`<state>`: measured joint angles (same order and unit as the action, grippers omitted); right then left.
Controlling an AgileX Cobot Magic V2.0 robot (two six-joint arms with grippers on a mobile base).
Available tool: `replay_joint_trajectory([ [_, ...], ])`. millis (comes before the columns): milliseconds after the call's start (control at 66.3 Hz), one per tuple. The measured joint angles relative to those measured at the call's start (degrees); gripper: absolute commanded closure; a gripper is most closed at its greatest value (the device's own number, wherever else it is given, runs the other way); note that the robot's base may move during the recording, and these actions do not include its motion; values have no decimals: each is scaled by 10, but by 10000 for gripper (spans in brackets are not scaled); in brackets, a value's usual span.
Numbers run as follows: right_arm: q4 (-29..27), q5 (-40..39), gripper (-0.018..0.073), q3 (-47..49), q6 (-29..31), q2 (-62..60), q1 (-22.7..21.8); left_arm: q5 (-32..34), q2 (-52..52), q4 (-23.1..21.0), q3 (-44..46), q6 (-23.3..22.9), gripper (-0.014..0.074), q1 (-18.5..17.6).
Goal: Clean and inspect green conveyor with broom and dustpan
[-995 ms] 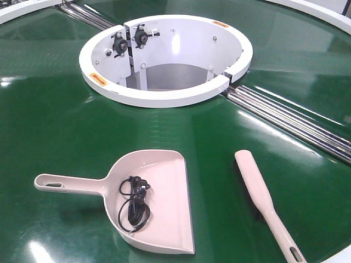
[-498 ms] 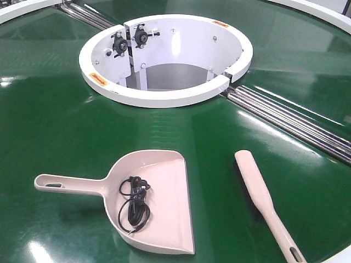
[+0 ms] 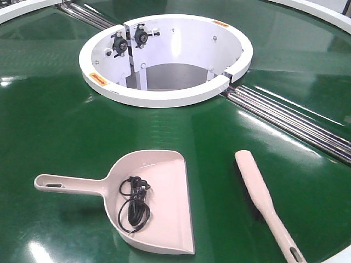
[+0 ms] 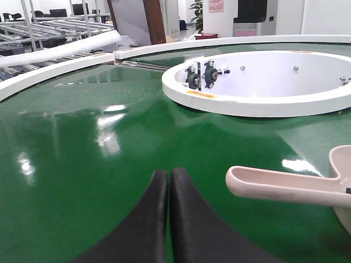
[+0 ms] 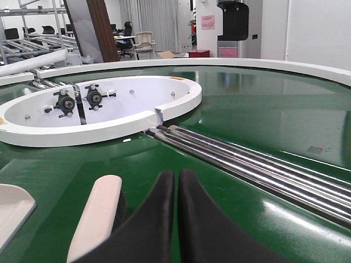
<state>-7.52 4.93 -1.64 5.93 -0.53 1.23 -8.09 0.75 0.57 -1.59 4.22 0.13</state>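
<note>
Pinkish broom lies just left of closed right pincer.

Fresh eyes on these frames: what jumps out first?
The white ring hub standing in the middle of the glossy green conveyor, with chrome rollers running off to its right. Nearer the camera lie the dustpan, a tangled black cable inside it, and the broom apart on its right. Both grippers are shut, holding nothing.
</note>
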Motion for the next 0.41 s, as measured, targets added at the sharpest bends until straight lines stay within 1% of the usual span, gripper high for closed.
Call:
replay_joint_trajectory([
  [407, 0, 0, 569, 0, 0, 0, 0, 0, 0, 0, 0, 0, 619, 0],
])
